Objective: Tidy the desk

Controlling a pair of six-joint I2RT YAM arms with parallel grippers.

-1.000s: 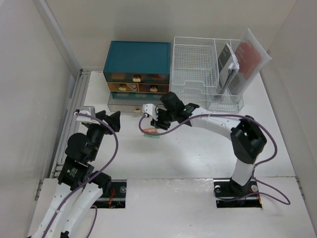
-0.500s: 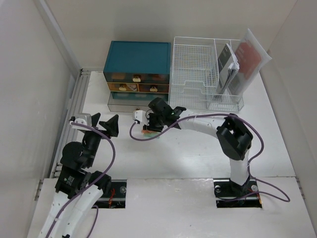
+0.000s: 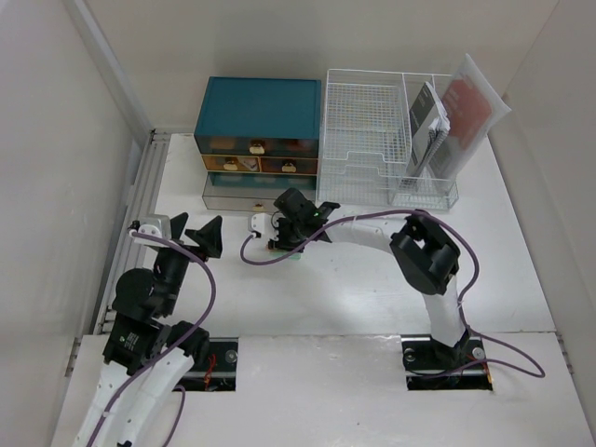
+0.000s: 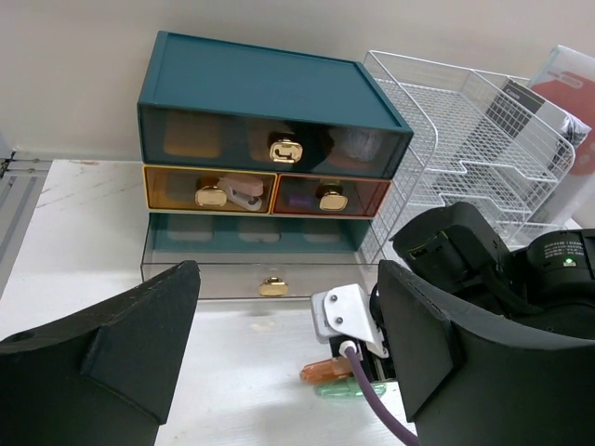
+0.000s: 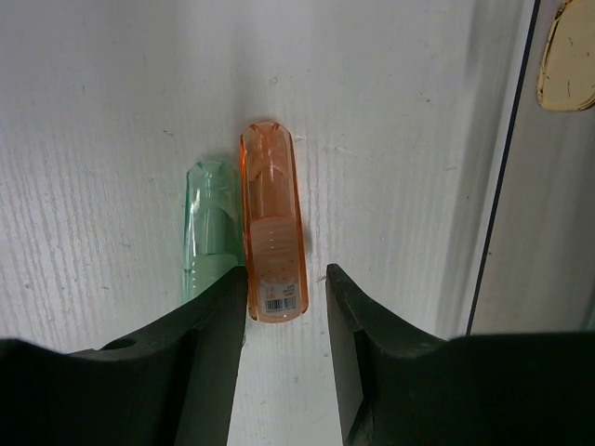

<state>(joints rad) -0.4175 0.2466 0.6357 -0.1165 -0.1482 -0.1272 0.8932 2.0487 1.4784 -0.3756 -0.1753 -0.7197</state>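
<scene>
The right arm stretches left across the white tabletop [image 3: 372,289], elbow bent, and its wrist tips down just in front of the teal drawer box [image 3: 258,107]. The right gripper [image 5: 286,279] is spread and sits low on the tabletop. Its fingers straddle the near end of an orange translucent piece [image 5: 272,223], with a sliver of gap on one side, so it is not pinching. A green translucent piece [image 5: 210,232] lies against the orange one, outside the fingers.

The left arm is folded at the tabletop's left edge. The left gripper [image 3: 200,235] is raised, spread wide and faces the drawers.

From above, the right wrist covers most of the orange piece, but much of the green one shows. What they are is hard to tell. The orange one bears a small barcode label. A gold knob [image 5: 567,56] is cut off at the frame corner.
</scene>
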